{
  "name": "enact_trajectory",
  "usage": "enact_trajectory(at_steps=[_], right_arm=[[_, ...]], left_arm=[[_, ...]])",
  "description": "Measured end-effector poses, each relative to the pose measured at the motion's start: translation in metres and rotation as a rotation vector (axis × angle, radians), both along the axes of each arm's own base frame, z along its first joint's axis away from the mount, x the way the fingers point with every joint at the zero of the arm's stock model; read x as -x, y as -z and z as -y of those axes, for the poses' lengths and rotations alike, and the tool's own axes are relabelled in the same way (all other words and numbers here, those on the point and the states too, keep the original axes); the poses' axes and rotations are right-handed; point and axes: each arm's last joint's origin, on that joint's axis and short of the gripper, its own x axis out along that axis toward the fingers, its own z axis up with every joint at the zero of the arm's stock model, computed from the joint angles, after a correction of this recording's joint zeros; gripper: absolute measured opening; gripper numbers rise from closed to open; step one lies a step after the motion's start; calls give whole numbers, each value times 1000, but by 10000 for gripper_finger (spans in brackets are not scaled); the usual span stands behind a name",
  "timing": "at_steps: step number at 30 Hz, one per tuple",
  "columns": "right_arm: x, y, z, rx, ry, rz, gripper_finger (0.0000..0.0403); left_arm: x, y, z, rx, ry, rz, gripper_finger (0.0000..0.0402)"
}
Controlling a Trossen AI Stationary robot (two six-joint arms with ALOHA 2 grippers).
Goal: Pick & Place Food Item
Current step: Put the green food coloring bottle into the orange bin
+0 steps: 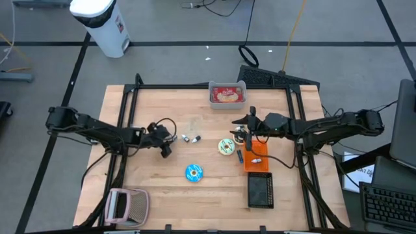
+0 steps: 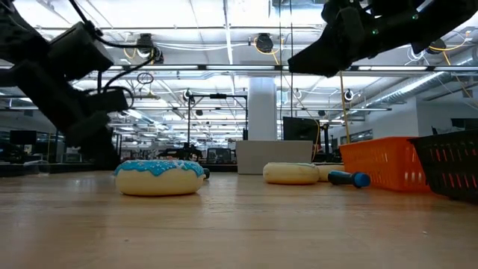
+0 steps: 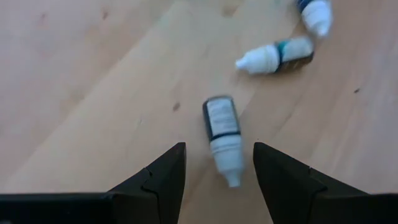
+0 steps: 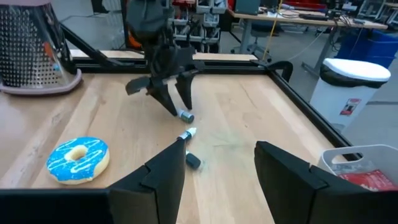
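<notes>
Left hand [image 3: 217,171] low over the worktop [image 1: 162,188], fingers apart around a small dropper bottle [image 3: 222,138] lying flat, not clamped. Right hand [image 4: 214,171] also apart, empty, hovering above the cream donut [image 1: 227,146] beside the orange basket [image 1: 256,158]. Blue-iced donut [image 1: 194,172] sits alone mid-worktop, well clear of both.

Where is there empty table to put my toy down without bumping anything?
The near middle is bare: the wood between the pink basket and the black basket, in front of the blue donut. The far left corner is bare too. It is crowded in the middle, around the small bottles, the white donut, the orange basket and both grippers.
</notes>
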Motion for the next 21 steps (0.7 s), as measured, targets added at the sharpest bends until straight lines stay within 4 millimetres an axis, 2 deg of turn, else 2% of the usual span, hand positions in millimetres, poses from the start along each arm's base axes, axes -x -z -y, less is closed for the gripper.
enact_trajectory(at_steps=[8, 21], right_arm=[[0, 2, 0, 0, -2, -23, 174], [6, 6, -1, -96, 21, -86, 169]], left_arm=[[-4, 16, 0, -11, -45, -69, 186], [-2, 18, 1, -12, -41, -88, 177]])
